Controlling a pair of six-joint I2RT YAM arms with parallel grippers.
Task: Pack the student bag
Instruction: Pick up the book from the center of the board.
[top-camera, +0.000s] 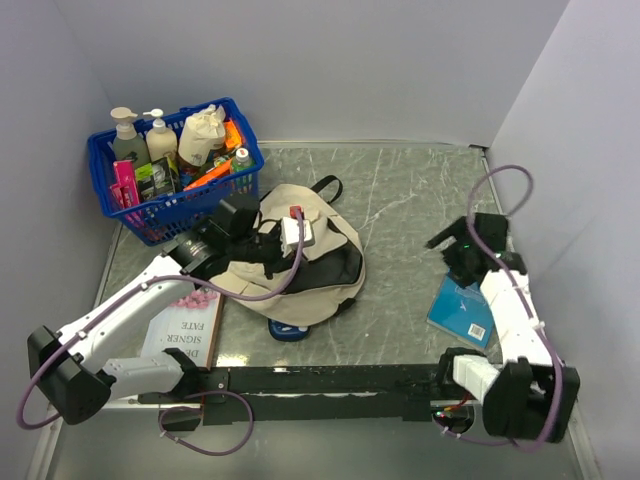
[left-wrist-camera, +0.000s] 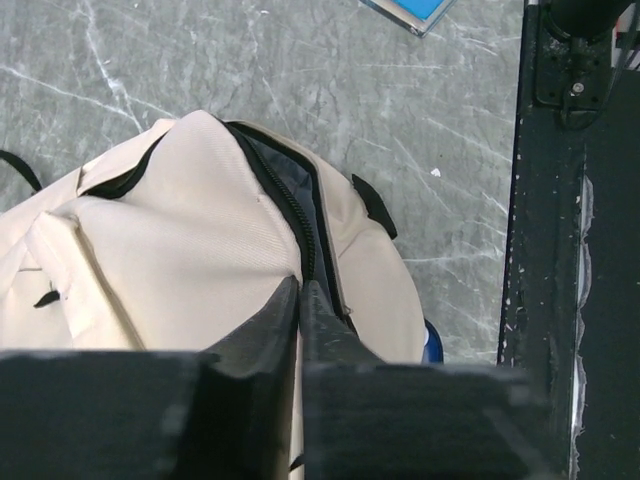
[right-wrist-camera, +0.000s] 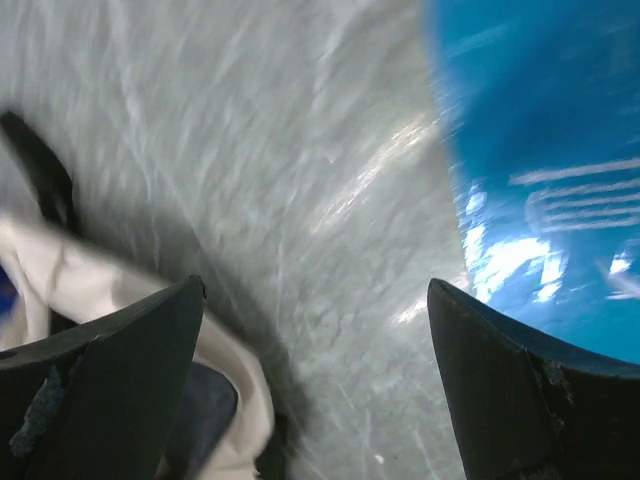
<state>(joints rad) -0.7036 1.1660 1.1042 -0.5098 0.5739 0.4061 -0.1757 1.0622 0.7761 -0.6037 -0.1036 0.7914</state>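
The student bag (top-camera: 310, 265), cream with black straps and zipper trim, lies left of the table's middle, its zipper partly open on a dark inside. My left gripper (top-camera: 265, 248) is on top of it. In the left wrist view the gripper (left-wrist-camera: 301, 287) is shut, its tips pinching the bag (left-wrist-camera: 180, 230) at the zipper edge. My right gripper (top-camera: 447, 243) hovers wide open and empty over bare table between the bag (right-wrist-camera: 100, 285) and a blue book (top-camera: 462, 310). In the blurred right wrist view the gripper (right-wrist-camera: 315, 290) has the blue book (right-wrist-camera: 540, 150) at its right.
A blue basket (top-camera: 240, 125) of bottles and small items stands at the back left. A pink-and-white book (top-camera: 188, 328) lies under my left arm. A blue item (top-camera: 290, 331) pokes out from under the bag's near edge. A black rail (top-camera: 330, 380) runs along the near edge.
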